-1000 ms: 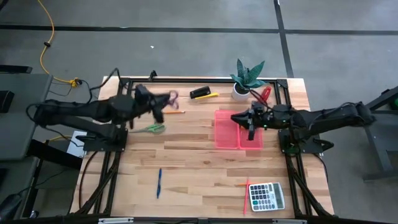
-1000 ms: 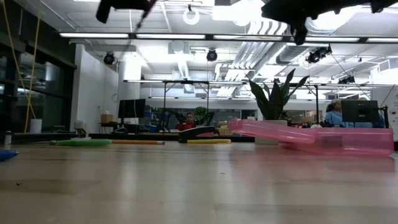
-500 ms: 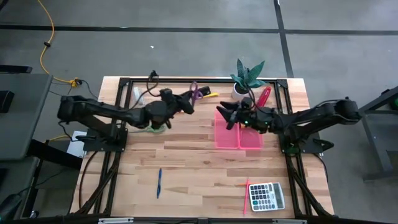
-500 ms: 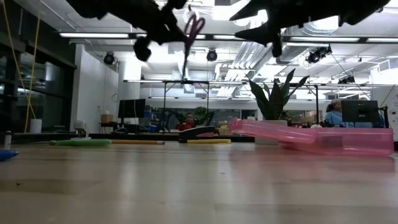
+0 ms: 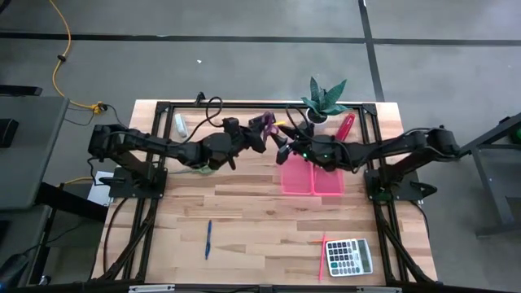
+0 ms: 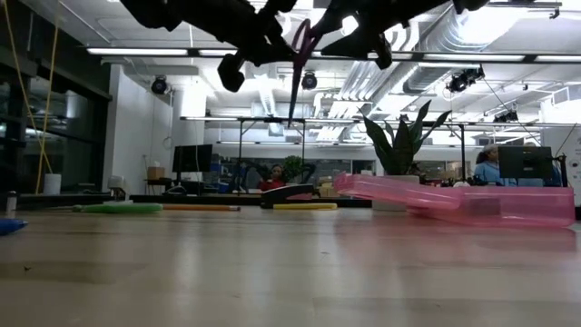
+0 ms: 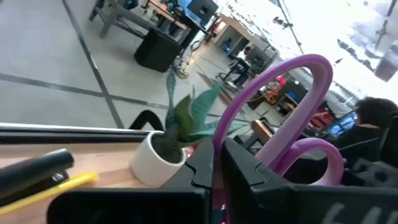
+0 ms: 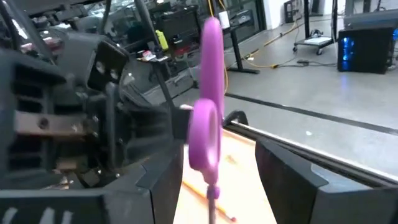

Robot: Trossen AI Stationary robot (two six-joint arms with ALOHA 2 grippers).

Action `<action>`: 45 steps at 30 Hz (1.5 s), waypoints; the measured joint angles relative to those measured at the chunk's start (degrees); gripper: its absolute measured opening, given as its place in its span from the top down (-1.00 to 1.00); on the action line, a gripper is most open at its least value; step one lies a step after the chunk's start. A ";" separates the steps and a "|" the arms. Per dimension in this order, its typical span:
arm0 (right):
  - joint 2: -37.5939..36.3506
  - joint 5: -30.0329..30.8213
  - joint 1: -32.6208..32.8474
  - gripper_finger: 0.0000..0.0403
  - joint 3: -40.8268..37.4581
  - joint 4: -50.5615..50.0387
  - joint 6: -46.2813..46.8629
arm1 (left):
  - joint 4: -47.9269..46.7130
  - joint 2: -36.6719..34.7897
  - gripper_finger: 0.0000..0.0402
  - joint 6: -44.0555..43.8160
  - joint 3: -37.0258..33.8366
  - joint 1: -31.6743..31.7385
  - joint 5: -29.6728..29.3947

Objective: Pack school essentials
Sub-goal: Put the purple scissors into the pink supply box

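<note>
The purple-handled scissors point(image 5: 263, 125) hang high over the table's far middle, blades pointing down point(image 6: 291, 98), with my left gripper point(image 5: 254, 134) shut on them. My right gripper point(image 5: 280, 146) faces it from the right and is open. Its two fingers point(image 8: 163, 180) stand on either side of the purple handles point(image 8: 209, 127) without touching them. The green-handled scissors point(image 6: 118, 208) lie on the table under my left arm. A blue pen point(image 5: 208, 238) lies near the front left. Thin pencils point(image 5: 322, 254) lie beside the calculator. My left gripper pinches one purple handle loop point(image 7: 219, 130) of the scissors between its two fingers point(image 7: 202, 167). The fingers come about level from the table's left. The scissors hang upright below the hold, handles up and blades down, lifted clear of the table.
The translucent pink tray point(image 5: 312, 177) lies just below and to the right of the two grippers. A potted plant point(image 5: 324, 101) stands at the far edge behind them. A calculator point(image 5: 349, 256) sits front right, a red item point(image 5: 346, 124) far right, a white tube point(image 5: 180, 124) far left.
My left gripper has carried the purple scissors toward the table's right, up to the right gripper, and the scissors now hang blades down. My right gripper has left the tray, gone toward the table's left and opened; its fingers now flank the handles.
</note>
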 joint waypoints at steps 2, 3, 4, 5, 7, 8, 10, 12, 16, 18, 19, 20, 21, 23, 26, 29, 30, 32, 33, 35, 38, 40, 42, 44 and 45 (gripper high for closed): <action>0.30 -0.57 -0.61 0.04 0.91 0.44 -0.21 | 0.07 0.00 1.00 -0.33 0.02 0.01 0.00; 0.38 -0.97 -0.87 0.04 1.16 0.42 -0.21 | 0.04 0.00 1.00 -0.54 0.04 -0.01 0.04; 0.46 -0.93 -1.20 0.04 1.28 -0.02 -0.13 | 0.04 0.00 1.00 -0.94 0.04 -0.12 0.09; 0.78 -1.35 -1.59 0.05 1.67 0.04 0.15 | 0.06 0.00 1.00 -1.38 0.04 -0.32 0.31; 0.90 -2.52 -2.29 0.10 1.95 0.08 0.65 | 0.09 0.00 1.00 -1.55 0.07 -0.51 0.42; 0.94 -3.05 -2.52 0.14 2.08 0.05 1.22 | 0.05 0.00 1.00 -1.55 0.07 -0.71 0.41; 1.01 -3.34 -2.88 0.27 2.13 0.11 2.28 | 0.12 0.00 1.00 -1.53 0.07 -0.77 0.39; 1.03 -3.65 -2.97 0.44 2.13 0.31 2.37 | 0.23 0.00 1.00 -1.53 0.07 -0.76 0.39; 1.03 -5.11 -2.93 0.87 2.13 0.80 2.15 | 0.31 0.00 0.98 -0.42 0.07 -0.76 0.48; 1.03 -5.15 -2.96 0.93 2.13 0.80 2.16 | 0.33 0.00 0.92 -0.13 0.07 -0.73 0.51; 1.03 -5.23 -2.96 0.91 2.13 0.80 2.29 | 0.33 0.00 0.89 -0.07 0.07 -0.73 0.69; 1.03 -5.07 -2.96 0.88 2.13 0.80 2.46 | 0.33 -0.02 0.85 0.06 0.07 -0.72 1.25; 0.98 -4.84 -2.95 0.86 2.13 0.77 2.59 | 0.33 -0.04 0.79 0.70 0.07 -0.50 2.25; 0.30 -4.53 -3.04 0.88 2.11 0.09 1.57 | 0.38 -0.11 0.68 2.05 0.07 0.21 5.63; -2.00 -4.74 -3.64 0.96 2.11 -3.02 -1.16 | -1.12 -1.65 0.48 2.33 0.06 1.38 12.01; -6.06 -3.78 -4.97 0.94 2.09 -9.04 -3.13 | -5.09 -3.95 0.29 2.92 0.06 2.14 16.94; -7.60 -3.78 -5.41 0.93 2.11 -11.59 -3.94 | -5.98 -5.00 0.23 3.55 0.04 2.47 18.09; -11.30 -4.27 -6.15 0.93 2.09 -18.02 -5.43 | -7.95 -7.49 0.14 5.14 0.09 3.14 20.48; -13.33 -5.11 -6.49 0.94 2.09 -21.20 -5.89 | -9.57 -9.08 0.10 6.20 0.08 3.58 21.92; -17.40 -5.63 -7.08 0.96 2.09 -28.23 -6.40 | -11.12 -12.61 0.06 9.44 0.04 4.18 24.00; -23.41 -8.97 -8.02 0.97 2.09 -38.95 -6.21 | -13.28 -18.80 0.03 14.95 0.09 4.25 26.77; -26.89 -11.90 -8.39 0.97 2.08 -45.67 -4.15 | -13.85 -22.72 0.03 19.07 0.09 4.16 27.81; -29.87 -14.38 -8.45 0.97 1.35 -50.49 -2.08 | -14.32 -26.25 0.03 22.11 0.09 3.65 28.20; -32.74 -16.84 -8.18 0.97 -0.55 -52.45 0.50 | -14.92 -29.35 0.03 24.77 0.07 2.99 28.71; -33.95 -17.74 -7.90 0.97 -1.73 -52.50 1.64 | -14.97 -30.58 0.03 25.84 0.07 2.53 29.12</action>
